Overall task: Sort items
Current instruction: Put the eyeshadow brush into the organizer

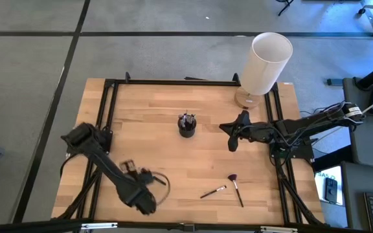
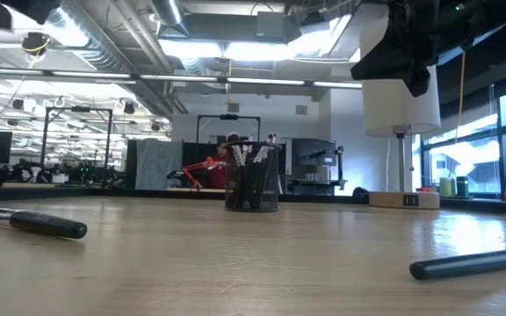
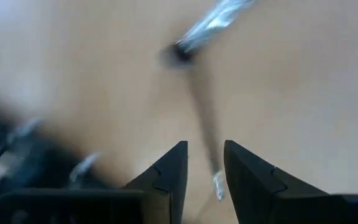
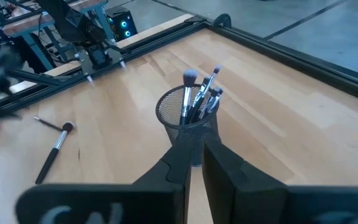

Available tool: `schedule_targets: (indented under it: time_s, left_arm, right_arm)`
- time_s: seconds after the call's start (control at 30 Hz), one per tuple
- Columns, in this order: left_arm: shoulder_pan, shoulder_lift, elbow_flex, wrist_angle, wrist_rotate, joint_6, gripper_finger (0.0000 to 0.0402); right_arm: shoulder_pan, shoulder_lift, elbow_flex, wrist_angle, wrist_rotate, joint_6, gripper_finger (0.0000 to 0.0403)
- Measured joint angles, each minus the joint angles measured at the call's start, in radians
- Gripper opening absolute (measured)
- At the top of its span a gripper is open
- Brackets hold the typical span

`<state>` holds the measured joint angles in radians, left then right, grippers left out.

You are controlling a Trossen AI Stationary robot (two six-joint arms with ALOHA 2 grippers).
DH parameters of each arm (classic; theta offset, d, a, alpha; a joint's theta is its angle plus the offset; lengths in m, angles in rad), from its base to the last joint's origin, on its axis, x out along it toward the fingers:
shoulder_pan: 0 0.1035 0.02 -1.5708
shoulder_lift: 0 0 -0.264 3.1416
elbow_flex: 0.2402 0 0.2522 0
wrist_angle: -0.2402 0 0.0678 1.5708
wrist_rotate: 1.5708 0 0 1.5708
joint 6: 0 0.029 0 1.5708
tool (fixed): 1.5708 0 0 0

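A black mesh cup (image 1: 186,125) stands mid-table with several makeup brushes (image 4: 199,98) standing upright in it. Three brushes lie flat on the table near the front: two black-handled ones (image 1: 212,191) and one with a fan-shaped reddish-purple head (image 1: 236,188). My left gripper (image 1: 149,204) is low over the table's front left, open and empty. One black-handled brush (image 3: 202,106) lies ahead of it and shows in the gap between its fingers (image 3: 205,167). My right gripper (image 1: 225,128) hovers just right of the cup, empty, its fingers (image 4: 195,158) a narrow gap apart.
A tall white cylinder (image 1: 265,59) on a wooden base stands at the far right corner. A black metal frame (image 1: 173,82) runs around the table's edges. There is bare wood between the cup and the three lying brushes.
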<state>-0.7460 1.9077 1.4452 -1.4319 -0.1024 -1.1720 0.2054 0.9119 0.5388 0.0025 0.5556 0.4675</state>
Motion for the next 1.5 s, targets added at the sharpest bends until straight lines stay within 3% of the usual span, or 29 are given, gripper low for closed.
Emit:
schedule_targets:
  time_s: [0.07,0.33,0.63,0.83,1.0,1.27,1.5]
  left_arm:
    - [0.003,-0.045,-0.046,-0.065,0.017,-0.086,0.0099]
    - [-0.013,-0.176,-0.333,0.234,0.085,-0.057,0.0093]
    - [-0.009,-0.278,-0.536,0.308,0.160,-0.053,0.0093]
    - [-0.015,-0.325,-0.618,0.454,0.172,-0.036,0.0093]
    - [-0.015,-0.329,-0.659,0.468,0.125,-0.011,0.0093]
    - [-0.020,-0.335,-0.725,0.514,0.131,0.032,0.0089]
    - [-0.018,-0.335,-0.731,0.561,0.138,0.120,0.0030]
  right_arm:
    - [0.000,0.000,0.000,0.000,0.000,-0.001,0.0037]
    - [0.000,0.000,0.000,0.000,-0.001,-0.004,0.0037]
    - [0.000,0.000,0.000,0.000,0.000,-0.003,0.0037]
    - [0.000,0.000,0.000,0.000,0.000,-0.002,0.0037]
    - [0.000,0.000,0.000,0.000,-0.001,-0.001,0.0037]
    - [0.000,0.000,0.000,0.000,-0.010,-0.001,0.0037]
    - [0.000,0.000,0.000,0.000,-0.011,-0.001,0.0037]
